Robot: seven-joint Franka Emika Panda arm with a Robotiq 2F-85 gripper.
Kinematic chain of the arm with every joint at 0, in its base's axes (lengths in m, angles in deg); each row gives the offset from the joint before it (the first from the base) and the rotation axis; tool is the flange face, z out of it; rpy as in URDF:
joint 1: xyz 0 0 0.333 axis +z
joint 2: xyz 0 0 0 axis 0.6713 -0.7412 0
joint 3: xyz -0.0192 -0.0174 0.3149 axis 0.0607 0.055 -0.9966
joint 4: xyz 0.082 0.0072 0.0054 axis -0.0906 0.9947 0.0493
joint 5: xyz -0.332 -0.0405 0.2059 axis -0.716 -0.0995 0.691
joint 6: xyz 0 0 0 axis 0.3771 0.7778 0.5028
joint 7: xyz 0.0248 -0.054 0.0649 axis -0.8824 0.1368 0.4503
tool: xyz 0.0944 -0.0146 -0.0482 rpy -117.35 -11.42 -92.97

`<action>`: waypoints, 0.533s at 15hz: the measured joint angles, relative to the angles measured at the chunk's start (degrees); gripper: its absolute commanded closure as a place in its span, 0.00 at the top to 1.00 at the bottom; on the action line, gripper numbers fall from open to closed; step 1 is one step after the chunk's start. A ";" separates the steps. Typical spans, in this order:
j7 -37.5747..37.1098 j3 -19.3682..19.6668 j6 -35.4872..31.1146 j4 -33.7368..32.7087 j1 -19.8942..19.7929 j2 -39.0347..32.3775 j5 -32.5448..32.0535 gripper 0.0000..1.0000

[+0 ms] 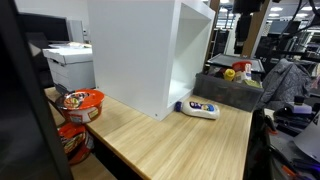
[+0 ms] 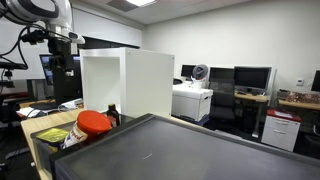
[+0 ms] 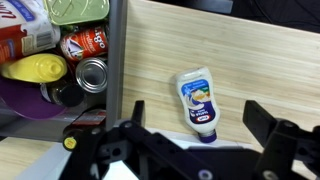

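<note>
In the wrist view my gripper is open and empty, its two black fingers spread wide above the wooden table. A white squeeze bottle with a blue cap and blue label lies flat on the table between and just beyond the fingers, cap toward me. It also shows in an exterior view, lying at the foot of the white box. My arm shows at the upper left in an exterior view; there the fingers are just left of the box.
A dark bin of cans and a yellow bottle stands beside the squeeze bottle; it also shows in an exterior view. A tall white open box fills the table's middle. Red bowls sit at the table edge, with a white file box behind.
</note>
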 measured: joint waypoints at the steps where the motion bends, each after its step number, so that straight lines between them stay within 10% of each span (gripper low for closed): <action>1: -0.63 -0.36 -1.01 0.49 0.08 0.00 0.02 1.00; 8: -6.24 -3.76 -9.98 5.34 1.59 -0.40 0.02 1.00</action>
